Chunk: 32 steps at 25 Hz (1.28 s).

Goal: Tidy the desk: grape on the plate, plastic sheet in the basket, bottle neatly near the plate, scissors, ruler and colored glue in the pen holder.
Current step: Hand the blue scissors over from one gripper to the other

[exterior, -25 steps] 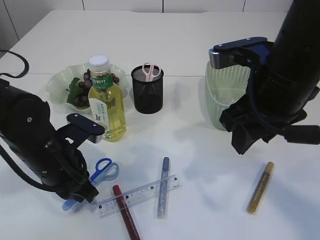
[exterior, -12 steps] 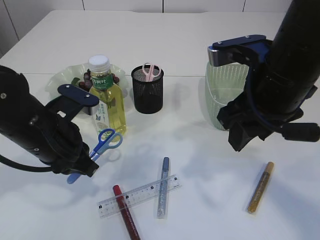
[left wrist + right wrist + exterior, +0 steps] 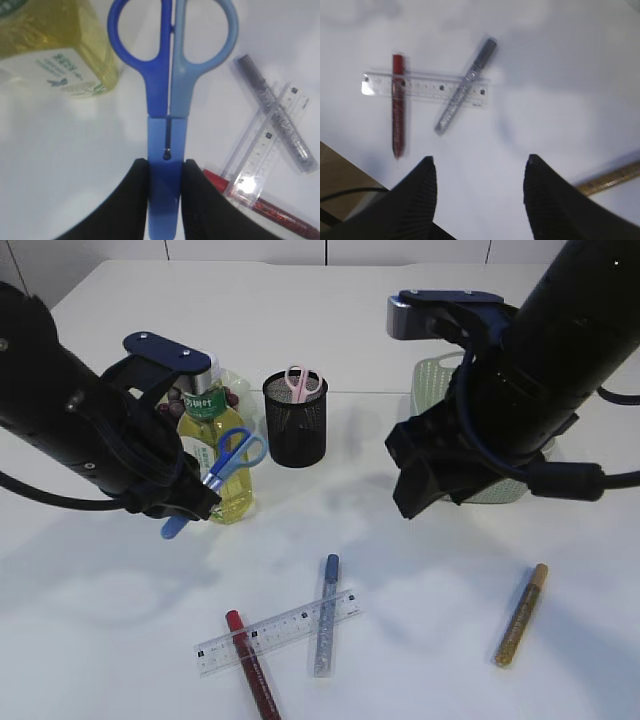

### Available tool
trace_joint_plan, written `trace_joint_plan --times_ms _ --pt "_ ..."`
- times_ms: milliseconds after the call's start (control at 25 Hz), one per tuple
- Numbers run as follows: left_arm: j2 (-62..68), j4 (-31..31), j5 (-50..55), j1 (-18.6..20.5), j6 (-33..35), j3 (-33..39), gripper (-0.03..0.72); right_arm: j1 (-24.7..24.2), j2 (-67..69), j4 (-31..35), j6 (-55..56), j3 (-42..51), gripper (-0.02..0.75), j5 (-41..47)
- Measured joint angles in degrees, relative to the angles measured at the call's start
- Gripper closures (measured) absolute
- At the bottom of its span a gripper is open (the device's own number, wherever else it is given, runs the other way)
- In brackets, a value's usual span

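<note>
My left gripper (image 3: 190,508) (image 3: 166,170) is shut on the blue scissors (image 3: 228,465) (image 3: 169,100) and holds them in the air in front of the bottle (image 3: 212,440) (image 3: 50,45). The black pen holder (image 3: 295,420) stands to the right with pink scissors (image 3: 302,382) in it. The clear ruler (image 3: 277,631) (image 3: 425,86), the red glue pen (image 3: 251,664) (image 3: 397,102) and the silver glue pen (image 3: 326,613) (image 3: 465,86) lie crossed at the front. The gold glue pen (image 3: 522,613) (image 3: 612,180) lies at the right. My right gripper (image 3: 415,500) (image 3: 479,165) is open and empty above the table. Grapes (image 3: 172,400) are mostly hidden behind my left arm.
The green plate (image 3: 238,390) behind the bottle is mostly hidden by my left arm. The green basket (image 3: 430,375) is at the back right behind my right arm. The table's near edge (image 3: 345,165) shows in the right wrist view.
My left gripper has lifted the blue scissors off the table and carried them up and right, toward the bottle. My right arm has swung left, away from the basket.
</note>
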Motion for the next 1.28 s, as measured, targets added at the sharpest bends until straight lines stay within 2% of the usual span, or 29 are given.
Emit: trace_joint_plan --times_ms 240,600,1280 --pt "0.0 -0.1 0.7 -2.8 0.0 -4.0 0.545 0.0 0.0 7.5 -2.7 0.0 0.297 -8.3" --pt "-1.6 -0.6 0.8 -6.2 0.0 -4.5 0.545 0.0 0.0 13.6 -3.3 0.4 0.297 -17.2" --pt "-5.5 -3.0 -0.2 -6.4 0.0 -4.5 0.546 0.0 1.0 29.3 -3.7 0.4 0.297 -26.9"
